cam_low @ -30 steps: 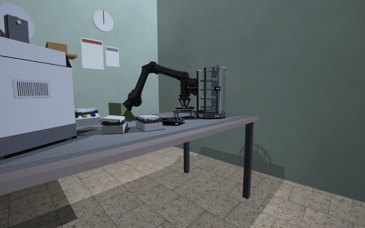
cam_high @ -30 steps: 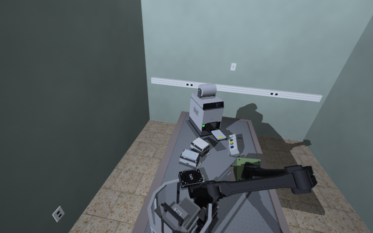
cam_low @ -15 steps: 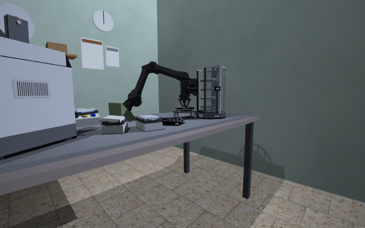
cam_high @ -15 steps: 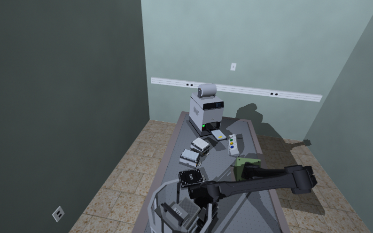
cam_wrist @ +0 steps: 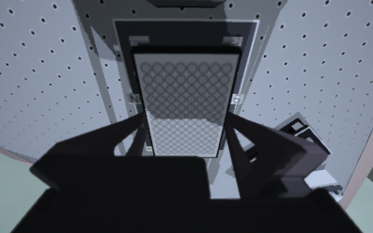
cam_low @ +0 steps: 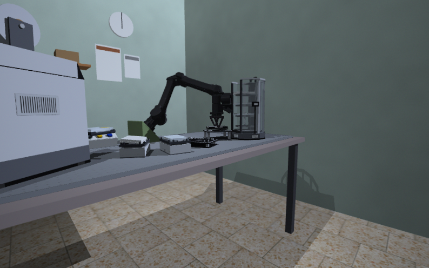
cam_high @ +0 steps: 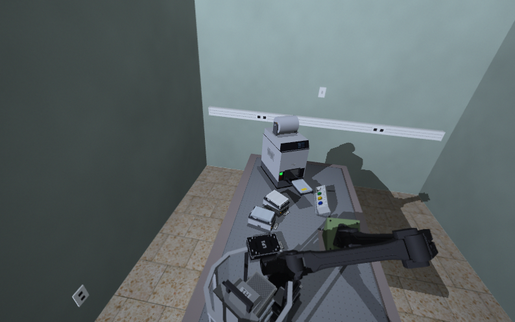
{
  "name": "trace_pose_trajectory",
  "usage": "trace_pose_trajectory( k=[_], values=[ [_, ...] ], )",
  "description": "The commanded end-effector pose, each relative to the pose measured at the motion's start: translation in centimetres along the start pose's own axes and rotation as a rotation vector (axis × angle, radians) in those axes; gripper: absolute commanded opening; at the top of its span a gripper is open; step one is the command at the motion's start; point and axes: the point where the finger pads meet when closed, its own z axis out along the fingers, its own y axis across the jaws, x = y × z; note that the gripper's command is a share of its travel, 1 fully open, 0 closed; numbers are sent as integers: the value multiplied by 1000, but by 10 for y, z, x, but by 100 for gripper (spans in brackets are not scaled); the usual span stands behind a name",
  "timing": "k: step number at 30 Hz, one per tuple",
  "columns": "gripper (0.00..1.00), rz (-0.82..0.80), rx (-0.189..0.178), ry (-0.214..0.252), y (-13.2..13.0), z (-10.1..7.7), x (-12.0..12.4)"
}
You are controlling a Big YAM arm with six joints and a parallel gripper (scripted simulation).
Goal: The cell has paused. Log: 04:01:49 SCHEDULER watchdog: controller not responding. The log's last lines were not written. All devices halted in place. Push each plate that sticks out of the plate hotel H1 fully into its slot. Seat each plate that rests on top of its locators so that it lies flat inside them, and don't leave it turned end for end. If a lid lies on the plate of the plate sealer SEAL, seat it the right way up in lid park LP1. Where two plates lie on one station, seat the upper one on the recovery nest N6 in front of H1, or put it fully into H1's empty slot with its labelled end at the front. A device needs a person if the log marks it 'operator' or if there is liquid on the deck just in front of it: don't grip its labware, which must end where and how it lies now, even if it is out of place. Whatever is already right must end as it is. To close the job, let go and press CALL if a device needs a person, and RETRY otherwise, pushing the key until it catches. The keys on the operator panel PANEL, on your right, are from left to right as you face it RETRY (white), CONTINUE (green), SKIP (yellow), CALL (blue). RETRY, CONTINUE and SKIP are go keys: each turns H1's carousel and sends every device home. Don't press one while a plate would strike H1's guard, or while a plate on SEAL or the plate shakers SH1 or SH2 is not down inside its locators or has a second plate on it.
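My gripper (cam_wrist: 186, 116) (cam_low: 216, 126) points down over nest N6 (cam_wrist: 186, 31) in front of hotel H1 (cam_low: 252, 99) (cam_high: 207, 280). Its fingers stand wide, against both long sides of a grey well plate (cam_wrist: 186, 85), and are shut on it. The plate is over the nest; any gap below is too small to tell. Lid park LP1 (cam_high: 255, 250) (cam_low: 203, 142) holds no lid. A pale plate (cam_high: 301, 186) with a yellow mark is at sealer SEAL (cam_high: 287, 158). White-topped plates (cam_high: 277, 198) (cam_high: 263, 214) lie on the two shakers; their exact seating is unclear.
The panel PANEL (cam_high: 322, 204) stands right of the sealer, with white, green, yellow and blue keys. The green arm base block (cam_high: 329, 232) stands at the table's right side. H1's clear guard and posts rise close beside the wrist. No liquid can be made out.
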Motion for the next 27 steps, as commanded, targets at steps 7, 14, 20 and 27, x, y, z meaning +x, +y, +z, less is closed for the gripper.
trace_pose_trajectory(
  k=[7, 14, 20, 27],
  values=[
    [80, 8, -15, 18, 2, 13, 1],
    [80, 8, -16, 18, 2, 14, 2],
    [80, 8, -15, 17, 2, 15, 2],
    [80, 7, -15, 17, 2, 16, 2]
  ],
)
